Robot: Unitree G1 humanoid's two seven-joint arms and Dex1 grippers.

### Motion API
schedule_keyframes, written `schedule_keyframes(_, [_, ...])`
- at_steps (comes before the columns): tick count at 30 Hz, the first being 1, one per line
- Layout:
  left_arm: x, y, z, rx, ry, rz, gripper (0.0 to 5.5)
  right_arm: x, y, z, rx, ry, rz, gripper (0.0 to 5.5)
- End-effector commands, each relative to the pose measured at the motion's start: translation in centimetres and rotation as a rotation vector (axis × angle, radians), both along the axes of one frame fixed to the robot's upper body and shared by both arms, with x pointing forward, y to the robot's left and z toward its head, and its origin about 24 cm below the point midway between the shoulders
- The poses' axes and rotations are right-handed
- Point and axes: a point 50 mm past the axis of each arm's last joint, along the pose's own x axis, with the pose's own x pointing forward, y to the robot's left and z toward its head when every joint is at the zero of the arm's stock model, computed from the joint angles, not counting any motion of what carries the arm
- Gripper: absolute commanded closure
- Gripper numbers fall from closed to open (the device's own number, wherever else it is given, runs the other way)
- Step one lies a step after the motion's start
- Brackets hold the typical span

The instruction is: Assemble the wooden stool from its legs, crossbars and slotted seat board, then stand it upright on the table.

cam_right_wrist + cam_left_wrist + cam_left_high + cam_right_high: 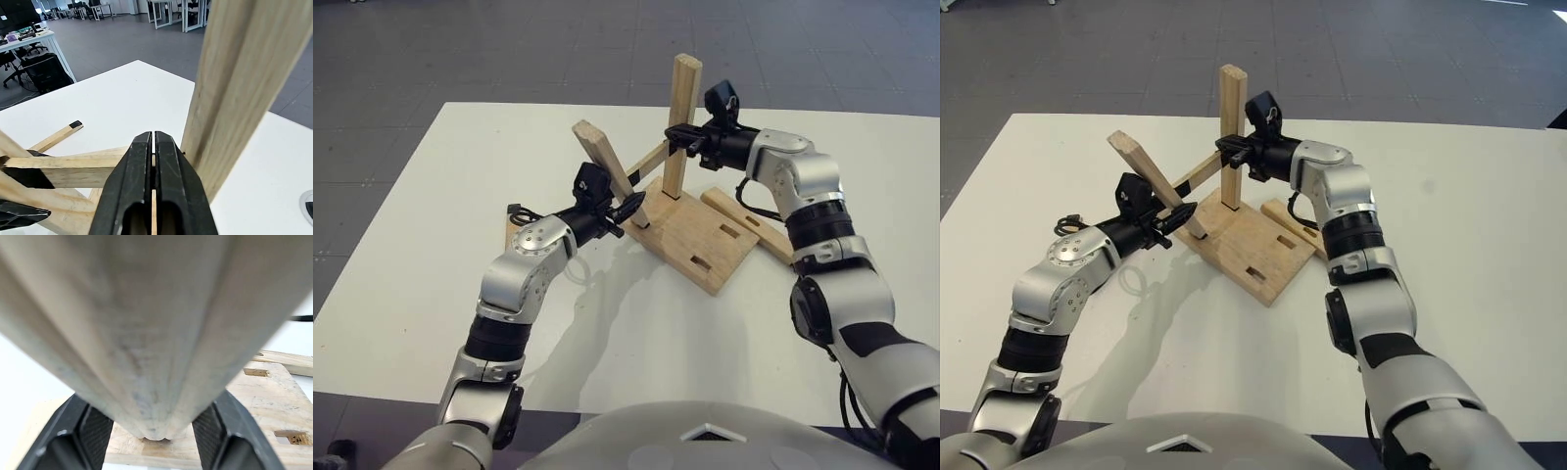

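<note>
Leaning leg sits clamped in left gripper, foot on seat board.

Open-plan office, rows of white desks, black office chairs, dark monitor, grey tiled floor

The slotted seat board of pale bare wood looks unvarnished and matt, with plain grain and slightly rough slot edges. The upright pale wooden leg is the same raw timber, streaked lengthwise. At nine o'clock of it, the tilted pale wooden leg shows a dull, faintly scuffed face up close. The thin wooden crossbar carries a matt black patch. The black left gripper has pads with a fine woven-looking texture. The black right gripper is smooth, slightly shiny plastic. The white table is smooth and satin.
</note>
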Motion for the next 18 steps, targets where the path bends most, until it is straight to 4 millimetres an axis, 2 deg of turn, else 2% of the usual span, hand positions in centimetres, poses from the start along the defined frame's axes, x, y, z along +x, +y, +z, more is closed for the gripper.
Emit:
schedule_keyframes(1, [-0.2, 1.7, -3.6, 0.135, 0.169, 0.063, 3.45, -4.8, -2.4, 2.8, -0.023, -0.093, 0.079, 5.4])
schedule_keyframes(3, [0.2, 1.9, -3.4, 0.139, 0.162, 0.059, 3.45, -6.4, -3.9, 2.3, -0.1, -0.079, 0.083, 5.4])
schedule_keyframes(5, [0.5, 2.2, -3.3, 0.151, 0.157, 0.04, 3.45, -6.4, -6.6, 1.6, -0.234, -0.07, -0.001, 5.4])
schedule_keyframes(7, [1.0, 2.5, -3.2, 0.168, 0.154, 0.016, 3.45, -4.9, -10.0, 1.0, -0.387, -0.083, -0.166, 5.4])
schedule_keyframes(9, [1.5, 2.7, -3.0, 0.179, 0.15, -0.01, 3.45, -2.1, -12.3, 0.8, -0.37, -0.101, -0.369, 5.4])
schedule_keyframes(10, [1.6, 2.7, -2.9, 0.183, 0.15, -0.022, 3.45, -0.9, -12.4, 0.5, -0.34, -0.108, -0.417, 5.4])
schedule_keyframes(14, [2.0, 2.2, -2.8, 0.182, 0.153, -0.078, 3.45, 2.6, -9.7, -0.9, -0.295, -0.146, -0.43, 5.4])
schedule_keyframes(18, [1.9, 1.8, -2.8, 0.177, 0.163, -0.122, 3.45, 4.5, -7.1, -0.3, -0.322, -0.215, -0.441, 5.4])
